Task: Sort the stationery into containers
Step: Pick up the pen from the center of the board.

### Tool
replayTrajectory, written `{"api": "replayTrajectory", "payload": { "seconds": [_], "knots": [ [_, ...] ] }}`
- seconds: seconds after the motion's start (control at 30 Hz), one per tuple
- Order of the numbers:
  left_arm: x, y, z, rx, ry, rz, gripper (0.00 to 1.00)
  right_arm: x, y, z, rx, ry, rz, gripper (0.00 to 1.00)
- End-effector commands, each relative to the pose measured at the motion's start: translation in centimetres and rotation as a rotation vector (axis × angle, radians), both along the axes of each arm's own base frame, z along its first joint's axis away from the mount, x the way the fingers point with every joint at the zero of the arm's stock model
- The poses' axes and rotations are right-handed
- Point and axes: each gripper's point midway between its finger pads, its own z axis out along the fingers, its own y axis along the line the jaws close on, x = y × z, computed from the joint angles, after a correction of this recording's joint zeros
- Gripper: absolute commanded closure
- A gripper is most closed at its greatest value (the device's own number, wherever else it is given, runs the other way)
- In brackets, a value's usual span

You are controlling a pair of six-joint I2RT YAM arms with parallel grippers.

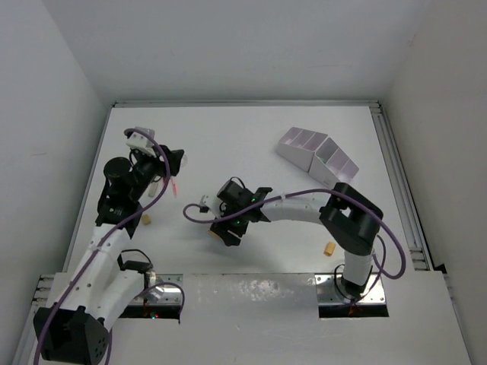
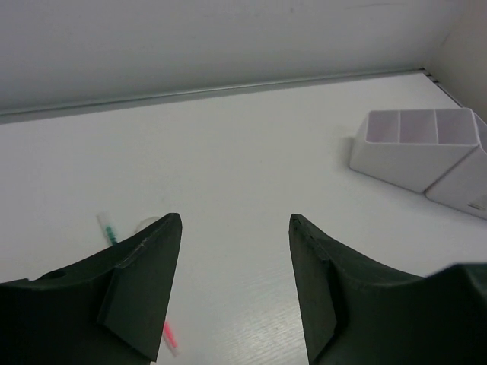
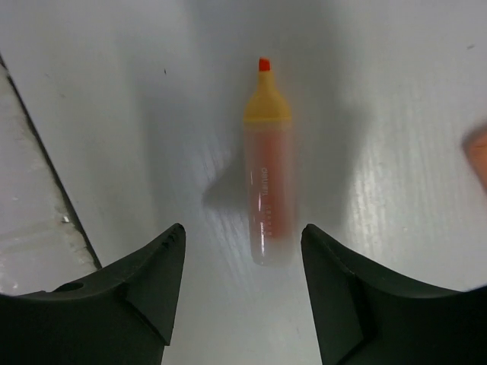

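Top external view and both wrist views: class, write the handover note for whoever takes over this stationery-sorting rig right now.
Left gripper: open and empty, above the table beside a pink-tipped pen.
Right gripper: open. The orange highlighter lies flat on the table, its near end between the fingers, not gripped.
Organiser: far right part of the table. Nothing shows in the compartments in view.
Two small tan pieces, probably erasers, lie loose: one near the left arm, one by the right arm's base.
Done: nothing visibly sorted.
Left: highlighter, pen and both tan pieces into the organiser.
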Motion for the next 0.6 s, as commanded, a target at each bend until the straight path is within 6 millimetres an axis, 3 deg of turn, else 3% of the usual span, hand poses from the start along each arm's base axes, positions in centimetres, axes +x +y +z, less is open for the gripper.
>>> {"api": "replayTrajectory", "payload": {
  "seconds": [0.0,0.17,0.33,0.4,0.43,0.57],
  "knots": [
    [0.2,2.2,1.6,-0.016,-0.053,0.098,0.44,1.4,0.5,0.2,-0.031,-0.090,0.003,0.39],
    [-0.3,2.4,0.9,-0.003,-0.035,0.085,0.44,2.4,0.2,-1.9,-0.089,-0.123,-0.065,0.47],
    [-0.4,1.7,0.4,0.036,-0.033,0.030,0.44,2.2,-1.6,-3.7,-0.142,-0.119,-0.138,0.75],
    [-0.7,0.7,0.2,0.080,-0.046,-0.046,0.43,2.0,-2.3,-3.4,-0.141,-0.134,-0.146,0.86],
    [-0.6,0.4,-0.4,0.129,-0.047,-0.084,0.43,2.0,-2.5,-3.2,-0.138,-0.140,-0.147,0.97],
    [-1.2,-2.2,-3.1,0.199,0.014,-0.294,0.42,1.7,-4.1,-1.6,-0.119,-0.159,-0.149,1.00]
  ]
}}
